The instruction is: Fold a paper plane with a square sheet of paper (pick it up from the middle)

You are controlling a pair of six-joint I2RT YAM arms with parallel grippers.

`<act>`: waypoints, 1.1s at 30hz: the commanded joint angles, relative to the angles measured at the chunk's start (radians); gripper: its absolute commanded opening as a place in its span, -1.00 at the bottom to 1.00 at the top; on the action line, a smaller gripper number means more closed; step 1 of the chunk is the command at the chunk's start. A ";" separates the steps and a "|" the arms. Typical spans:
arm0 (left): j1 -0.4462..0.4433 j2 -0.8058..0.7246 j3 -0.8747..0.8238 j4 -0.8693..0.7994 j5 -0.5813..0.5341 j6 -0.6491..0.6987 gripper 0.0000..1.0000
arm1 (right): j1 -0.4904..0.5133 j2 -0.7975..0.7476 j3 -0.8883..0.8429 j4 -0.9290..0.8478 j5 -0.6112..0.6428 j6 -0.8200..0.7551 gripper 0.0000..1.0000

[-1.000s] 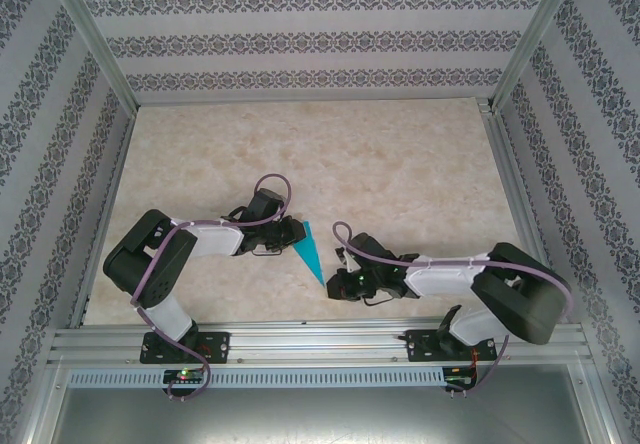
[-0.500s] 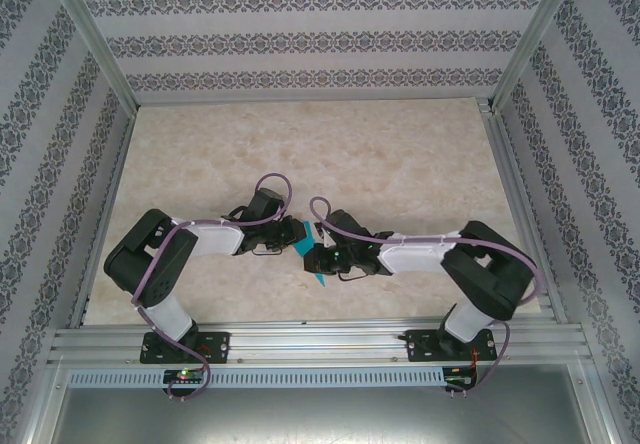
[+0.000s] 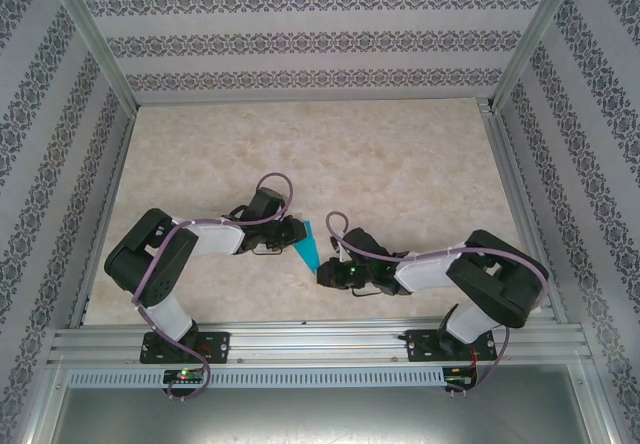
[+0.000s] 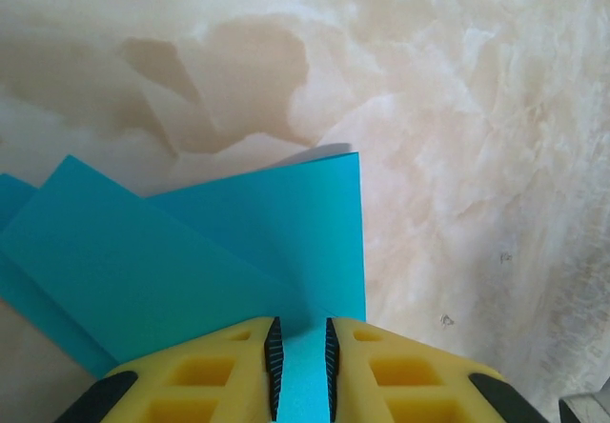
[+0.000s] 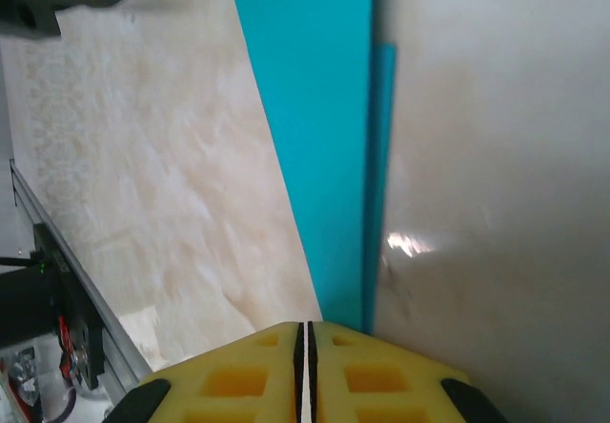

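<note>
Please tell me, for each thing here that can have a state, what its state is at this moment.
teal paper: folded in layers, lying under the left gripper's fingertips.
left gripper: jaws part open, fingertips on the teal paper.
right gripper: jaws shut, at the paper's narrow end; whether it grips the paper cannot be told.
</note>
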 commanded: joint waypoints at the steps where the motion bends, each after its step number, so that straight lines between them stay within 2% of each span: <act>1: 0.012 0.067 -0.016 -0.119 -0.097 0.039 -0.50 | 0.023 -0.047 -0.058 -0.164 0.008 0.011 -0.75; 5: 0.012 0.067 -0.019 -0.114 -0.089 0.039 -0.50 | 0.018 -0.146 -0.030 -0.295 0.058 -0.025 -0.75; 11: 0.012 0.062 -0.021 -0.113 -0.076 0.043 -0.49 | -0.001 -0.221 0.081 -0.338 0.118 -0.062 -0.71; 17: 0.012 0.067 -0.009 -0.115 -0.052 0.053 -0.49 | -0.017 -0.063 0.189 -0.220 0.069 -0.039 -0.70; 22: 0.011 0.055 0.001 -0.117 -0.032 0.073 -0.48 | -0.029 0.052 0.232 -0.210 0.071 -0.030 -0.71; 28: 0.012 0.042 0.046 -0.178 -0.030 0.119 -0.46 | -0.004 0.144 0.153 -0.203 0.077 -0.020 -0.76; 33: 0.012 0.035 0.066 -0.213 -0.054 0.137 -0.46 | 0.028 0.159 0.095 -0.154 0.075 0.012 -0.78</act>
